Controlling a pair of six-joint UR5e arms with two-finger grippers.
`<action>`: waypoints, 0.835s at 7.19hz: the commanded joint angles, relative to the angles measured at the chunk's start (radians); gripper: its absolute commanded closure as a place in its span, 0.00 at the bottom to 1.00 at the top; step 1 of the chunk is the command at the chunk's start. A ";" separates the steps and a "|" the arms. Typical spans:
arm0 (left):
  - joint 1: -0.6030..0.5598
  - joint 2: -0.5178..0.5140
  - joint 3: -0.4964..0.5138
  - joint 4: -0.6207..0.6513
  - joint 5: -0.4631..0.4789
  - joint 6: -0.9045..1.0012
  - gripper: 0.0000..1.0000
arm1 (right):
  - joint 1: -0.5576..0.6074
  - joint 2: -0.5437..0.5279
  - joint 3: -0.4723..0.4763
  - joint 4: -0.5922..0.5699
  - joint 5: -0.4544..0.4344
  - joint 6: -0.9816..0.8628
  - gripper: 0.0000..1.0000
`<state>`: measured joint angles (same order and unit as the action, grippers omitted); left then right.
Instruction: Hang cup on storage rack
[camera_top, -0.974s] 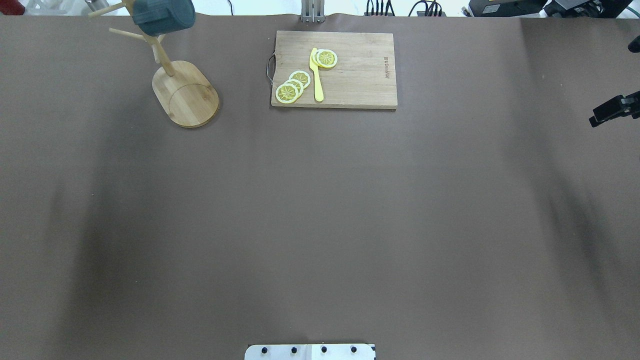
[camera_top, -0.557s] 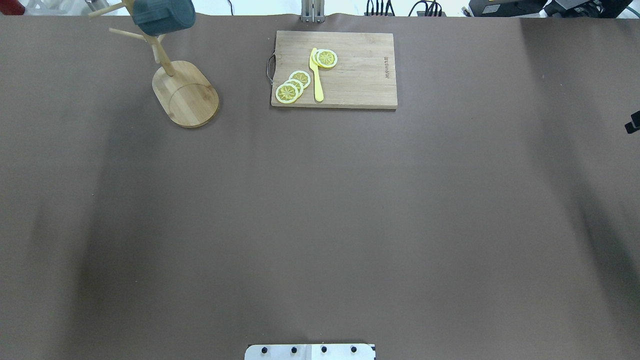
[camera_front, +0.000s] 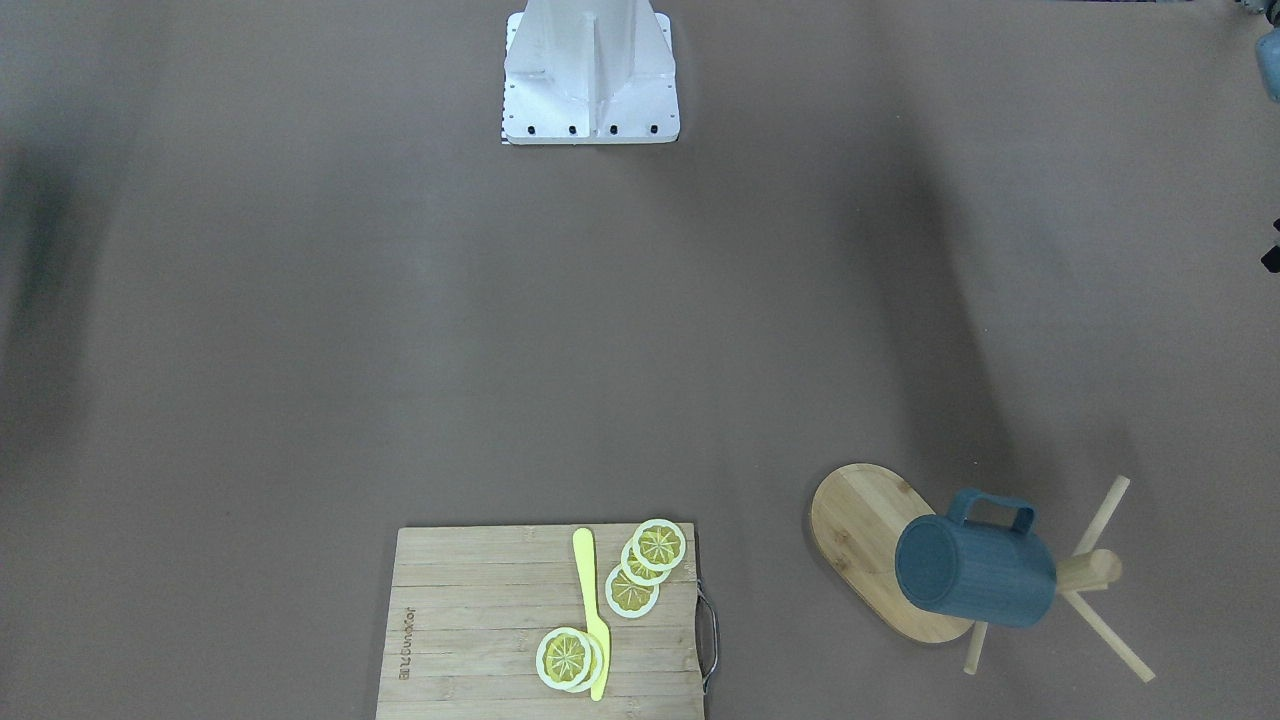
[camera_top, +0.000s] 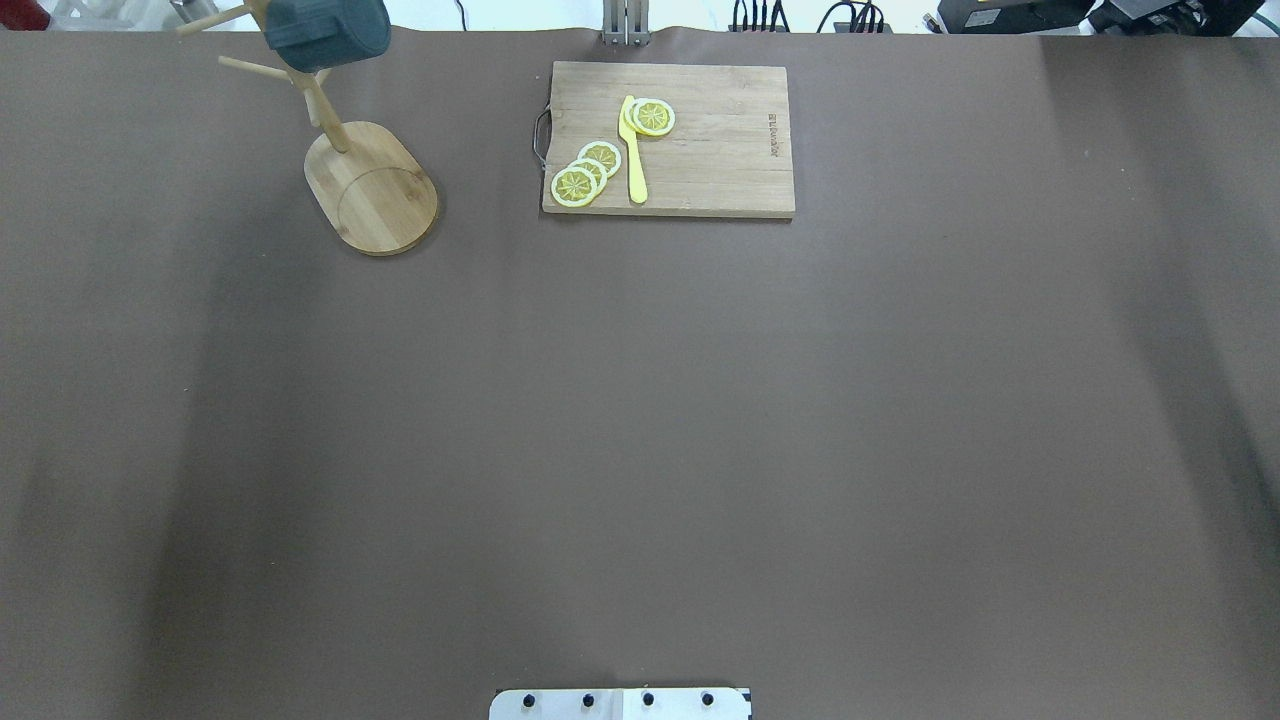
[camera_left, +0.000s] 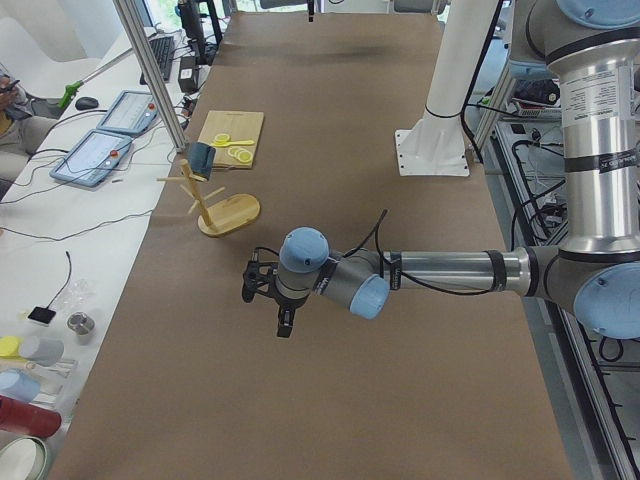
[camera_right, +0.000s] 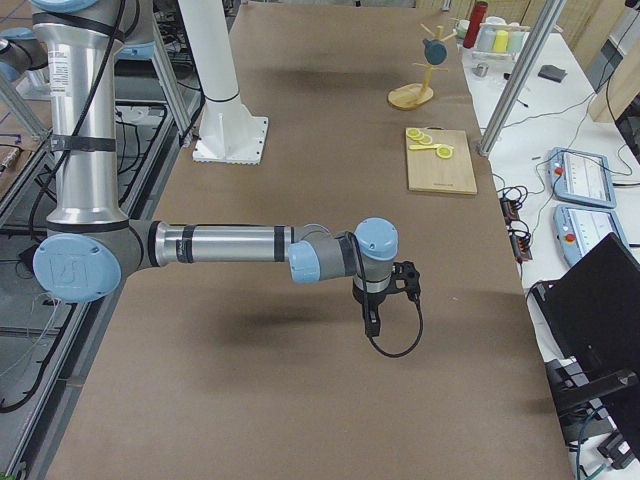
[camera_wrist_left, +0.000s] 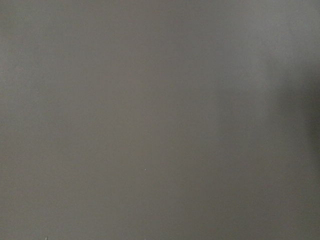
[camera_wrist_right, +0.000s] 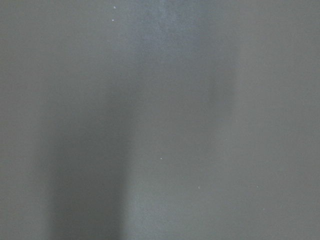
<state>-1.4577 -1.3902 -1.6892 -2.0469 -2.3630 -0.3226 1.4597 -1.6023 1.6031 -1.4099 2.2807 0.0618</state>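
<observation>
The dark blue-grey ribbed cup (camera_front: 975, 570) sits over a peg of the bamboo storage rack (camera_front: 860, 540) and lies on its side, base towards the camera. In the overhead view the cup (camera_top: 325, 30) sits atop the rack (camera_top: 375, 195) at the far left. No gripper is near it. My left gripper (camera_left: 284, 322) shows in the exterior left view and at the front view's right edge, well above bare table. My right gripper (camera_right: 372, 320) shows in the exterior right view and at the exterior left view's top edge, likewise over bare table. Both are open. Both wrist views show only brown table.
A bamboo cutting board (camera_top: 700, 140) with lemon slices (camera_top: 585, 172) and a yellow knife (camera_top: 633, 150) lies at the far middle. The robot's white base (camera_front: 590, 80) stands at the near edge. Operators' tablets (camera_left: 100, 150) and bottles sit beyond the table's far edge.
A black part of the right arm at the overhead view's right edge has slid out of view to the right. The cup and rack have not moved.
</observation>
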 joint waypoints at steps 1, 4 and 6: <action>0.000 0.036 -0.001 0.031 -0.004 0.077 0.02 | 0.056 -0.014 0.000 -0.053 0.039 -0.072 0.00; 0.007 0.100 0.000 0.071 -0.004 0.093 0.02 | 0.059 -0.013 0.005 -0.064 0.042 -0.074 0.00; 0.007 0.091 -0.003 0.079 -0.005 0.093 0.02 | 0.062 -0.018 0.006 -0.064 0.048 -0.074 0.00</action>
<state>-1.4512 -1.2932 -1.6900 -1.9766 -2.3680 -0.2299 1.5198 -1.6173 1.6085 -1.4738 2.3249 -0.0120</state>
